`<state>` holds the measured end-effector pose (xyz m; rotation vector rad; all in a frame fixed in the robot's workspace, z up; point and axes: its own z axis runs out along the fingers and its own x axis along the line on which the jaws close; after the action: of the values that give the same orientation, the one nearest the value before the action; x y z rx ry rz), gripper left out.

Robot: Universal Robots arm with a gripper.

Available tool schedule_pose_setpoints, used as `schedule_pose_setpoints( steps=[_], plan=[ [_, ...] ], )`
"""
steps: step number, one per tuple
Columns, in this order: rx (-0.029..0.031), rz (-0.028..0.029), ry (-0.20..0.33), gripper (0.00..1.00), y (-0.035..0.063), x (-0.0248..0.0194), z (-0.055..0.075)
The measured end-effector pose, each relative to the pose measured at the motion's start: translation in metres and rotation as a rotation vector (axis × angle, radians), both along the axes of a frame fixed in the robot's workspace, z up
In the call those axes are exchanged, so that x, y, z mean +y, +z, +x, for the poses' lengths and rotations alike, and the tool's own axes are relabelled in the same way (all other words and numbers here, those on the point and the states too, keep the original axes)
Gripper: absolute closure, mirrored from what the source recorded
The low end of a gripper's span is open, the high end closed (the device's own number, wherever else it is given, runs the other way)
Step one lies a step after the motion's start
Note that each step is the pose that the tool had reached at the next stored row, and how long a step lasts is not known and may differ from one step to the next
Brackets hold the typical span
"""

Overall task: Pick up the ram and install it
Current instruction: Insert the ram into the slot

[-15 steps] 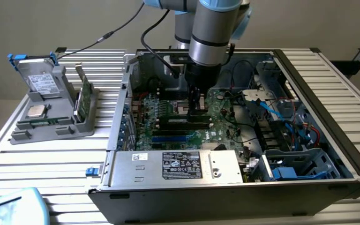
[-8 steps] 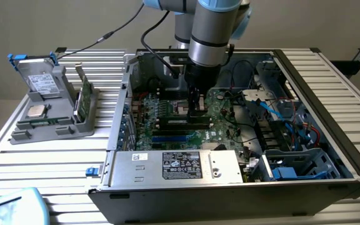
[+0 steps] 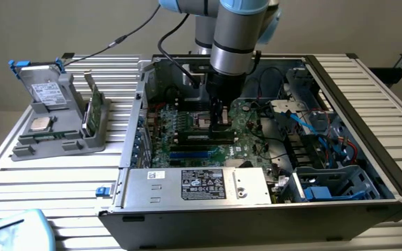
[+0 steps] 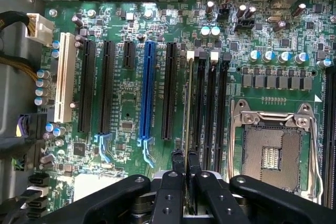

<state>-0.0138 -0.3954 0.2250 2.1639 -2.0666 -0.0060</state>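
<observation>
Roughly: pick done, install underway. Computer case [image 3: 257, 230] lies open on its side, with the arm reaching down inside it over the motherboard [image 4: 123, 103]. In the wrist view the gripper [image 4: 186, 159] has its jaws pinched onto the ram [image 4: 188, 103]. The ram is seen edge-on as a thin pale strip, lined up along the first of the black memory slots [image 4: 211, 119], next to the long black expansion slot. It looks down at slot level, but I can't tell if it's fully seated or if the end latches have closed. Judging by the grip, pressing home and letting go are left. CPU socket [image 4: 273, 153] beside the slots is empty.

Writing:
- Power supply [image 3: 148, 191] has a black-and-white sticker [image 3: 202, 184], text too small to read.
- Drive [image 3: 47, 94] in the grey holder [image 3: 54, 141] has a white label, unreadable.
- Board silkscreen reads "DELL".
</observation>
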Motion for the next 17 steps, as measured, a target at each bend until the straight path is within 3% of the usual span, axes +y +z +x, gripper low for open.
schedule_pose_setpoints(
  steps=[3,17],
  plan=[
    [0.0000,-0.0024,0.000,0.86,-0.0005,0.0002,0.0000],
    [-0.0001,-0.0024,-0.006,0.86,-0.0006,0.0025,-0.0010]
  ],
)
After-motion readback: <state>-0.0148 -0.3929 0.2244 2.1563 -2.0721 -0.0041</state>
